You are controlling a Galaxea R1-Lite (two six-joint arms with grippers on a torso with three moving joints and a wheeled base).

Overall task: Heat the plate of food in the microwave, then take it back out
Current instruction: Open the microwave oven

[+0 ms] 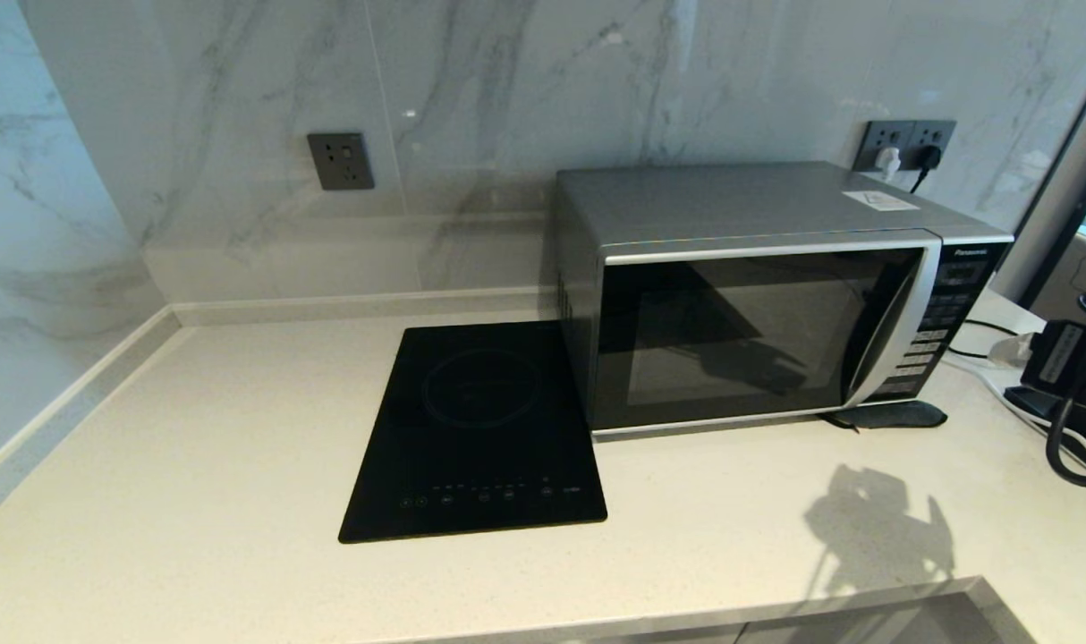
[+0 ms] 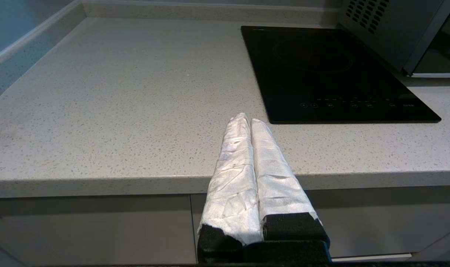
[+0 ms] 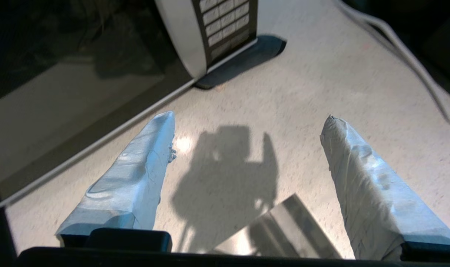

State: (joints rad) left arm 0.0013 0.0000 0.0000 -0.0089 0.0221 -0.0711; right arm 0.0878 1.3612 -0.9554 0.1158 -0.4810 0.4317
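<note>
The silver microwave [image 1: 758,295] stands on the counter at the right with its dark glass door closed; its handle [image 3: 182,40] and button panel [image 3: 225,22] show in the right wrist view. The plate of food is out of view; nothing can be made out through the door glass. My right gripper [image 3: 247,122] hangs open above the counter in front of the microwave's lower right corner, holding nothing; its shadow shows in the head view. My left gripper [image 2: 247,120] is shut and empty, parked at the counter's front edge, left of the hob.
A flat black induction hob [image 1: 476,429] lies left of the microwave. Black gear and cables [image 1: 1066,385] crowd the counter's right end; a white cable [image 3: 406,55] runs there. Marble walls close the back and left. A dark pad [image 1: 892,414] lies under the microwave's right corner.
</note>
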